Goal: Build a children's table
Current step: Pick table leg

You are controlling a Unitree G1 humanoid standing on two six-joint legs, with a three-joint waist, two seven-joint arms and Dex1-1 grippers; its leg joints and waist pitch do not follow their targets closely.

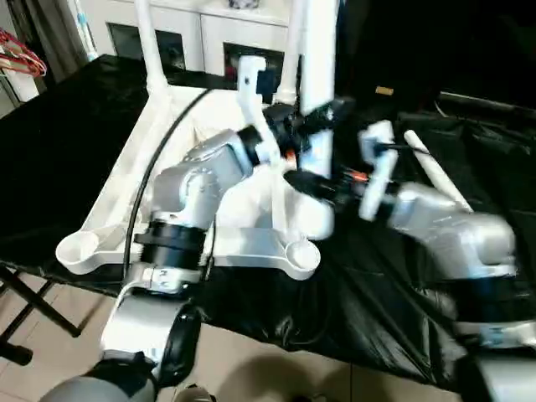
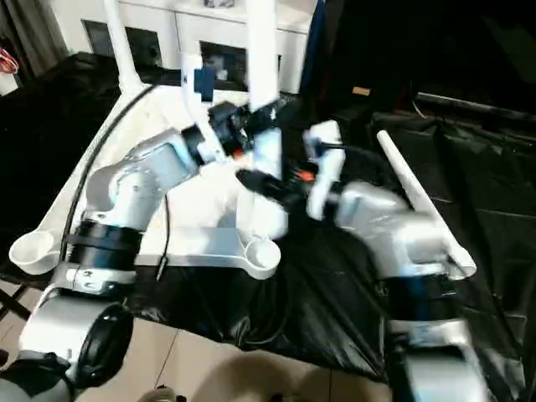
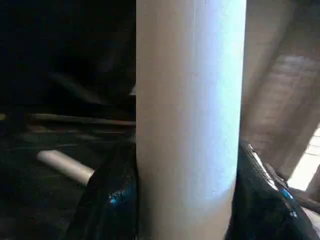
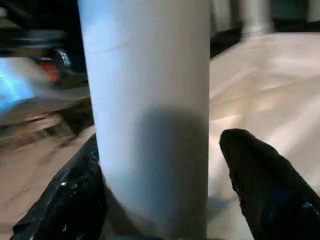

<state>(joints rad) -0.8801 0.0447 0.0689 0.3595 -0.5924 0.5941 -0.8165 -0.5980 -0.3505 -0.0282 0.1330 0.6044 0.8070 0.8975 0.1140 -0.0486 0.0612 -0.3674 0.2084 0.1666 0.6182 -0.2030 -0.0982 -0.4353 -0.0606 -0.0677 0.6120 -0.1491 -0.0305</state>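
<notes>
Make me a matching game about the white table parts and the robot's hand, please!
Things:
1. upright leg
2. loose leg
3. table top
4. right hand

States:
A. upside down, corner sockets facing up
B. standing up, gripped by the left hand
C. open, one finger away from the leg
D. lying flat on the black cloth

Pairs: 1-B, 2-D, 3-A, 4-C
</notes>
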